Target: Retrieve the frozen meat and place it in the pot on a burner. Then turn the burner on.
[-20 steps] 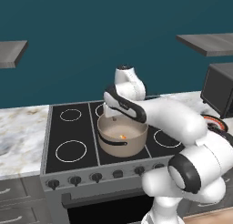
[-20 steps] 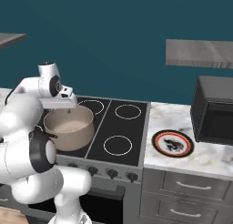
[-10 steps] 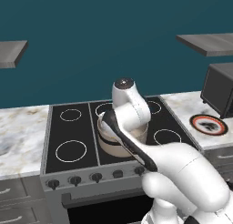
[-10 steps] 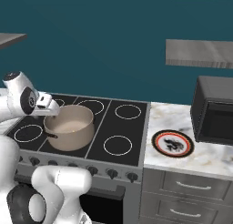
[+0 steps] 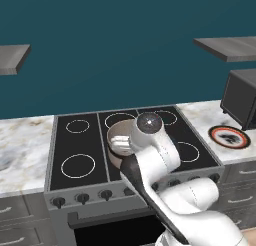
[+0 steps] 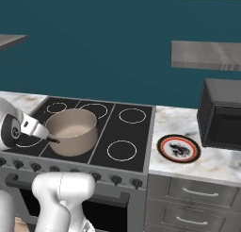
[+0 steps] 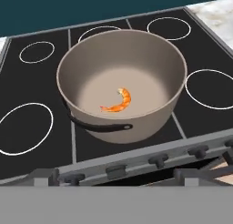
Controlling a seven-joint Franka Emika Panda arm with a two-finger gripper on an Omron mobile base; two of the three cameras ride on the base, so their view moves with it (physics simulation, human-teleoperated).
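A: Tool state? Fingertips show wide apart at the bottom edge of the hand view, so it is open and doesn't seem to grip anything.

B: Agreed. The frozen meat (image 7: 118,101) lies loose on the floor of the pot (image 7: 123,63), a little toward 6 o'clock of centre, so the tool likely carries nothing.

A: Change since a second ago: the arm was bent over the pot from above; now it has swung back and low toward the stove front, hand camera looking in over the near rim. Placement looks done.

B: Then the burner is what remains. Knob row (image 7: 157,161) runs along the stove front at 6 o'clock of the pot, just below its dark handle (image 7: 102,125).

A: Edges: handle juts toward the knobs, so an approach from above could clip it. Open cooktop (image 7: 27,127) at 9 o'clock and 3 o'clock.

B: Further out, the red-rimmed plate (image 6: 178,148) on the surface (image 6: 207,162) at 3 o'clock, microwave (image 6: 221,114) beyond. Well apart from the knobs.
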